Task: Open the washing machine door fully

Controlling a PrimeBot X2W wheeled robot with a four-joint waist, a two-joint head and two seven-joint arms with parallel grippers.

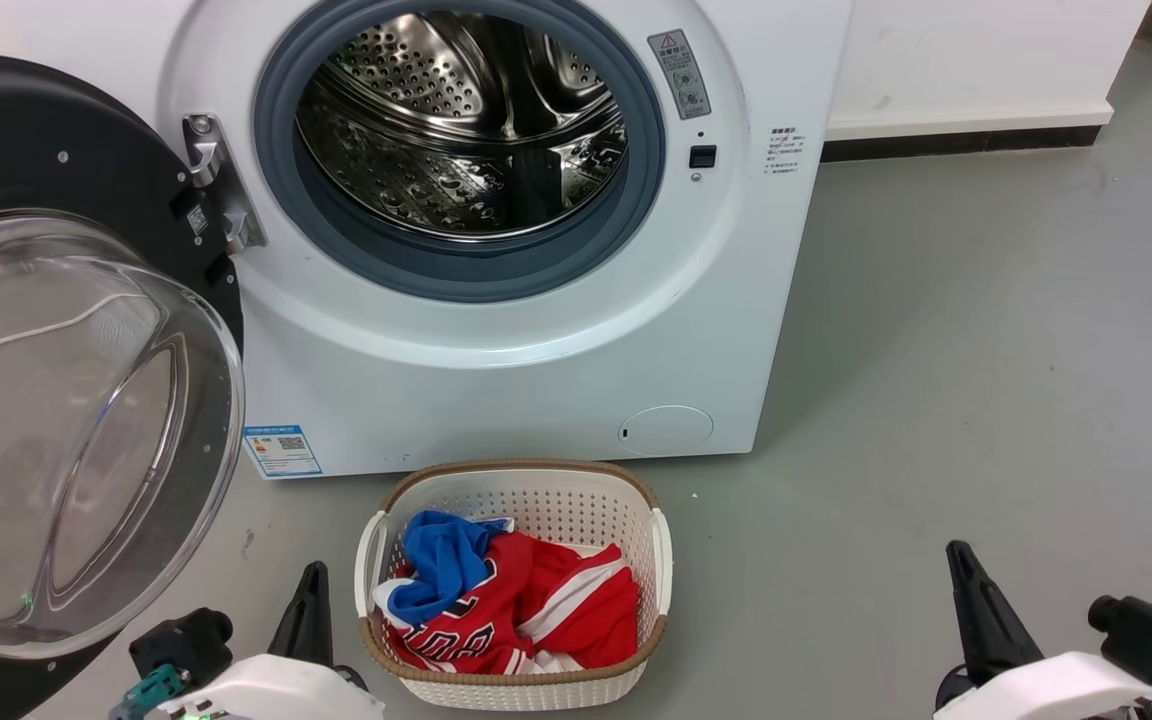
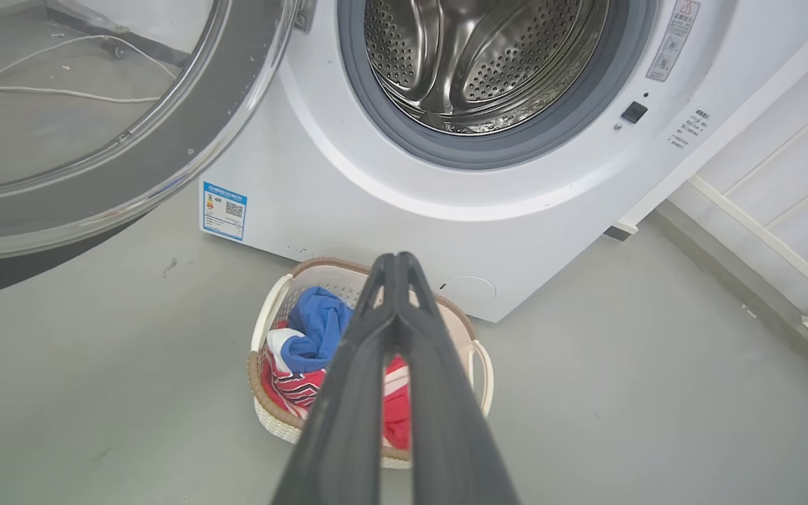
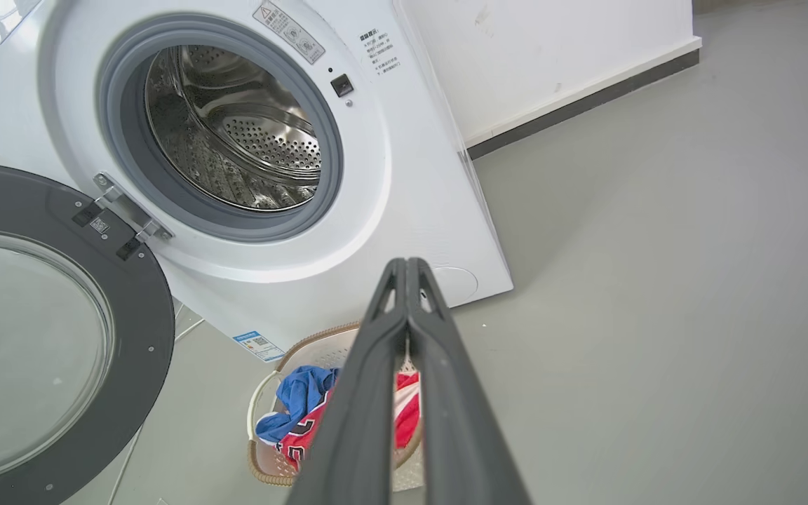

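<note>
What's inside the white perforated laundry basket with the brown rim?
A crumpled blue garment lies partly over a red-and-white jersey in the white perforated basket. Whatever is beneath them, and the basket's floor, is covered.

I work in bright, even, white light, with no hard shadow anywhere. In the head view the washing machine [image 1: 496,400] throws only a soft grey shade on the floor [image 1: 986,350] just right of its side. The steel drum [image 1: 456,130] glitters with small sharp highlights and goes dark deeper in. The glass of the washing machine door [image 1: 56,420], at the left of the frame, carries pale streaks of glare along its rim. The head view is crisp throughout. Both wrist views bend straight lines, so the machine's edges lean and bow toward the corners. My left end effector [image 2: 397,259] and right end effector [image 3: 407,263], close to the lens, look matte and slightly soft toward the bottom edge.
</note>
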